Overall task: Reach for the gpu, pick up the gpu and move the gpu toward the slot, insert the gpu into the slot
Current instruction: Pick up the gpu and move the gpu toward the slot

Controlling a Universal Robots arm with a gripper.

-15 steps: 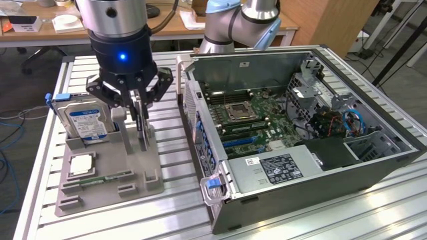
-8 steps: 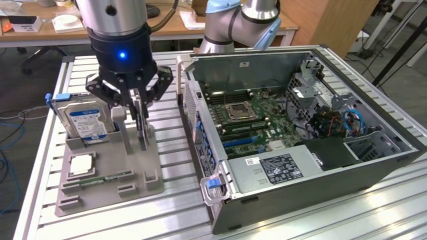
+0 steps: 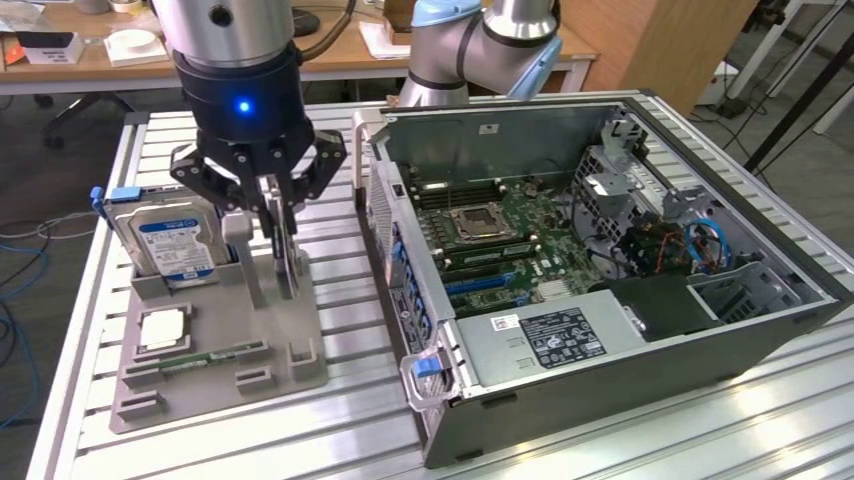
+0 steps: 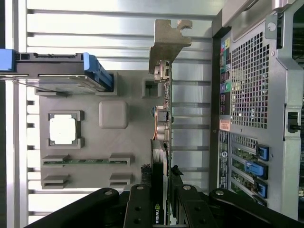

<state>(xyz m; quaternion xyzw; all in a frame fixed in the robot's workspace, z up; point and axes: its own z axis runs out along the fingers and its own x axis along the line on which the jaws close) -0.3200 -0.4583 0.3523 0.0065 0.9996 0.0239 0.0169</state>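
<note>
Black two-fingered gripper (image 4: 160,176) is clenched on the top edge of the thin dark-green gpu with its silver end bracket (image 4: 162,118), which stands upright at the grey plastic holder (image 4: 135,142). It looks light, stiff and fragile. Bare board edge seems the safest hold.

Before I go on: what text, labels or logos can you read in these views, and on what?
No words are legible anywhere.
gpu: small green logo near its edge, no readable letters.
Hard drive: blue label, print too small.
Power supply: black label with white print, too small.
Case rear: orange sticker, blurred.
</note>
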